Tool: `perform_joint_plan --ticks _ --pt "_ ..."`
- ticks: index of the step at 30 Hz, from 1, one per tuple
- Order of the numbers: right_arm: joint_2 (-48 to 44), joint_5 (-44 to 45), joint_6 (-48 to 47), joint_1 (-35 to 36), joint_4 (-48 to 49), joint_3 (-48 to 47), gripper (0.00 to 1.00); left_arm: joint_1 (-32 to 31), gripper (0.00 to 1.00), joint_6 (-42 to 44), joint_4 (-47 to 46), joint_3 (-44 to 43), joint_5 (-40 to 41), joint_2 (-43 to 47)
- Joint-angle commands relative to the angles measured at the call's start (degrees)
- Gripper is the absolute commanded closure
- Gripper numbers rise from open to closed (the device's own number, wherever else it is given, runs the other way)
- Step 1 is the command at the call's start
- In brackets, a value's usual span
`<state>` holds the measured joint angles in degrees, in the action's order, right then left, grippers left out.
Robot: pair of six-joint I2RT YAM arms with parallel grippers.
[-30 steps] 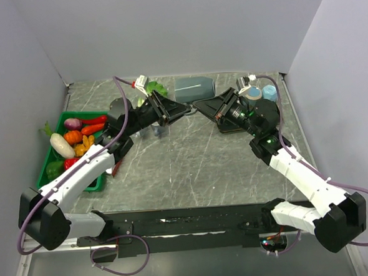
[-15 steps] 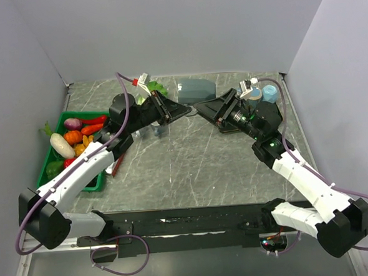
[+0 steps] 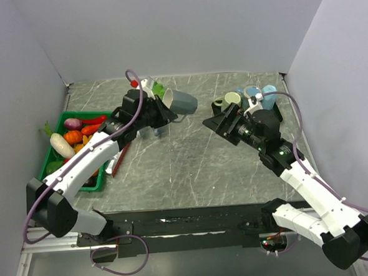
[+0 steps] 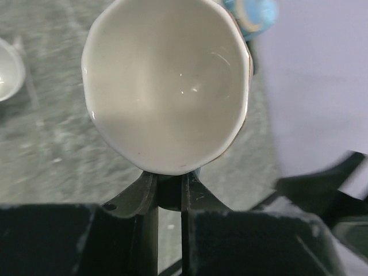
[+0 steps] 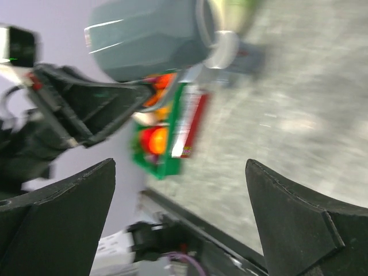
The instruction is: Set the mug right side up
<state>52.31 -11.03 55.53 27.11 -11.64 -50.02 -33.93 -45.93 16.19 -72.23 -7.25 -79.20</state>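
Closest in you've got the marbled tabletop (image 3: 186, 169), and off on the left side there's a green tray (image 3: 50, 160) full of toy veggies (image 3: 77, 136).

Further back the left pincer (image 3: 168, 109) is clamped tight on the handle of the grey-blue mug (image 3: 184, 101). It's got the mug up off the tabletop, roughly on its side. The white inside faces straight back at the left wrist cam, and the base points over toward the right arm. So it's not upright yet.

The right pincer (image 3: 218, 121) is spread wide with nothing in it. It sits just to the right of the mug with a clear gap between them. From its wrist cam the mug is up at the top of the view, past both fingertips.

Way at the back right there's a little cluster of cups: a green one (image 3: 231, 99), a pale one (image 3: 254, 93) and a blue one (image 3: 269, 93). There's also something leafy green (image 3: 160, 88) behind the left pincer, can't really tell what.
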Motion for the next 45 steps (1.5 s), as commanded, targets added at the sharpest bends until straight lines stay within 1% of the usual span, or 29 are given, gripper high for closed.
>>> perform_joint_plan --ticks 1,3,4,7,12,19,24,25,35,45 --pt "-2.48 14.24 -5.25 -0.48 -16.71 -5.26 0.00 -0.17 0.99 6.90 -1.95 -3.36 6.01 -1.13" --pt "-2.39 16.90 -5.95 -1.01 -20.07 -6.93 0.00 -0.69 0.99 8.74 -0.64 -3.71 7.07 -3.15" --pt "-2.39 18.57 -6.22 -1.18 -21.92 -7.28 0.00 -0.78 0.99 9.36 -0.28 -4.32 8.98 -3.94" --pt "-2.22 19.11 -6.75 -2.32 -23.43 -7.99 0.01 -2.19 0.99 12.18 1.82 -6.60 12.59 -7.36" --pt "-2.30 16.48 -5.87 -4.26 -23.25 -6.32 0.01 -4.82 0.99 17.09 8.24 -12.67 23.04 -14.65" --pt "-1.87 12.61 -6.05 -7.86 -23.25 -4.83 0.00 -7.29 0.99 21.23 13.34 -20.23 32.63 -21.43" --pt "-0.55 11.38 -6.66 -9.54 -23.17 -5.26 0.00 -7.38 0.99 22.20 18.52 -25.76 35.54 -27.41" --pt "-0.37 9.99 -6.66 -9.71 -22.99 -5.35 0.00 -7.38 0.99 22.38 18.71 -26.21 35.81 -28.11" --pt "1.30 7.95 -6.84 -10.76 -22.81 -5.26 0.00 -7.38 0.99 24.31 17.74 -27.53 37.83 -33.38" --pt "2.35 6.37 -6.92 -11.38 -22.81 -5.79 0.00 -7.55 0.99 27.21 16.16 -26.21 38.62 -35.41"
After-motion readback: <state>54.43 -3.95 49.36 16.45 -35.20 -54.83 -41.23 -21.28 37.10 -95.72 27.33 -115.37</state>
